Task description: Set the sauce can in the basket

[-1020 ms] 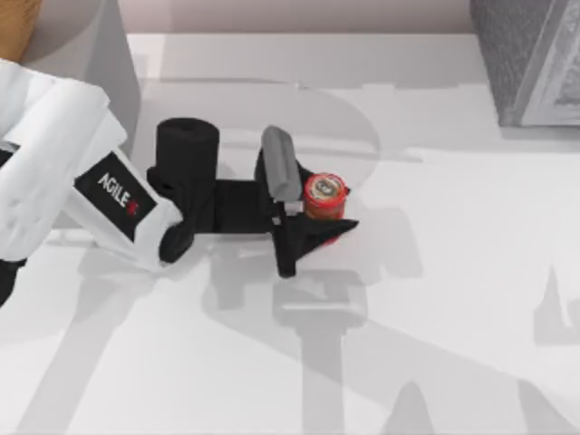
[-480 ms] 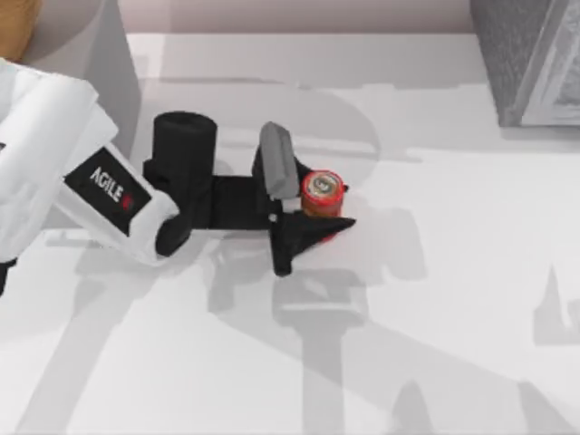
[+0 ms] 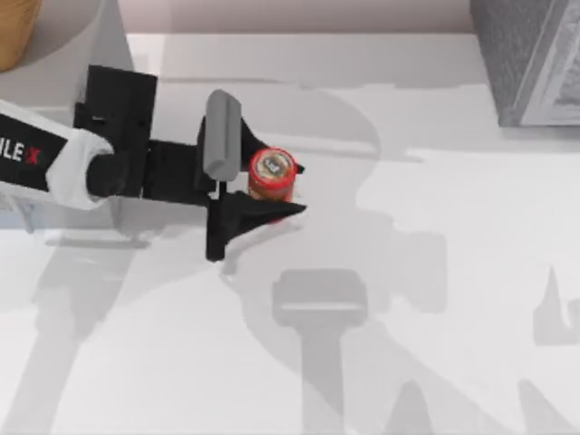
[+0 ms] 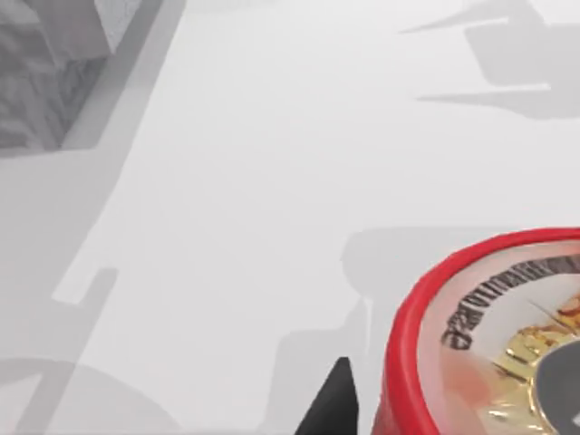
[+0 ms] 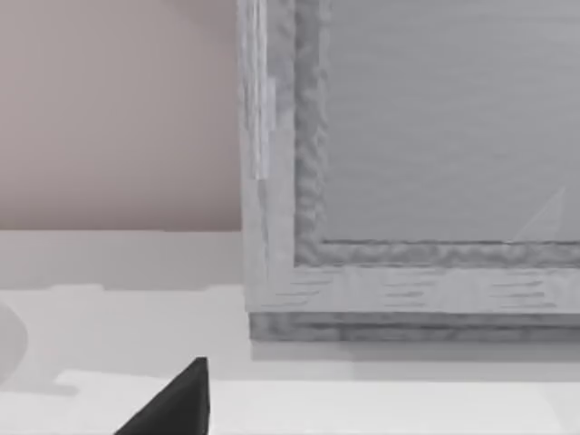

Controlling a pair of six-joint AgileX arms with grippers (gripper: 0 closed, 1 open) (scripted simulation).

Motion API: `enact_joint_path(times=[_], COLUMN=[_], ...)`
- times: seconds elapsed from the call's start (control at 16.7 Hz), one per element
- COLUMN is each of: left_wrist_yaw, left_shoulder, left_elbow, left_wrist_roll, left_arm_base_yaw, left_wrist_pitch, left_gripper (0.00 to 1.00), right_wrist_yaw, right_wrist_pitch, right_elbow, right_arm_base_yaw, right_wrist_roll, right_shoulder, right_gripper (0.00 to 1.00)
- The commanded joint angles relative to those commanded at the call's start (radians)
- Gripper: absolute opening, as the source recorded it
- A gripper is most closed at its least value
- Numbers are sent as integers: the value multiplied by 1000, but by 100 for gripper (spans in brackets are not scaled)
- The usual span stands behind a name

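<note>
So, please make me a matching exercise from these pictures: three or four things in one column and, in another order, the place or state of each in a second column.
Things:
1. sauce can
2. left gripper
3. grey cabinet
4. wooden basket

Places or states:
a. at the top view's top left corner
b. shut on a red thing
c. between two black fingers, red-rimmed top up
d. at the top view's top right corner

Pairs: 1-c, 2-b, 3-d, 4-a
</note>
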Motion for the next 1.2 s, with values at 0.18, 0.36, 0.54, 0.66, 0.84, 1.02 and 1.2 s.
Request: enact_joint_path(times=[0.18,0.36,0.54,0.66,0.84,1.02,1.2], left_wrist_yaw=[51,97,136,157,181,195,201], left_shoulder=[-151,-300,-435,-514,-610,-674,-702], left_elbow=[-30,-64,-100,-123,-155,-179,-191], left_wrist_roll=[218,437,645,770,931,1044,1098], left_arm_base_yaw=[74,159,251,313,398,464,498], left_wrist_pitch=[-314,-647,-971,-1172,-1429,-1605,-1684], left_gripper=[0,0,0,0,0,0,0], right_wrist_yaw=[0,0,0,0,0,0,0], right_wrist_pitch=[0,0,0,0,0,0,0], right_elbow=[0,0,0,0,0,0,0], right_arm_base_yaw=[0,0,0,0,0,0,0], right_wrist_roll=[0,0,0,0,0,0,0], right_shoulder=[0,0,0,0,0,0,0], right_gripper=[100,100,100,100,100,100,100])
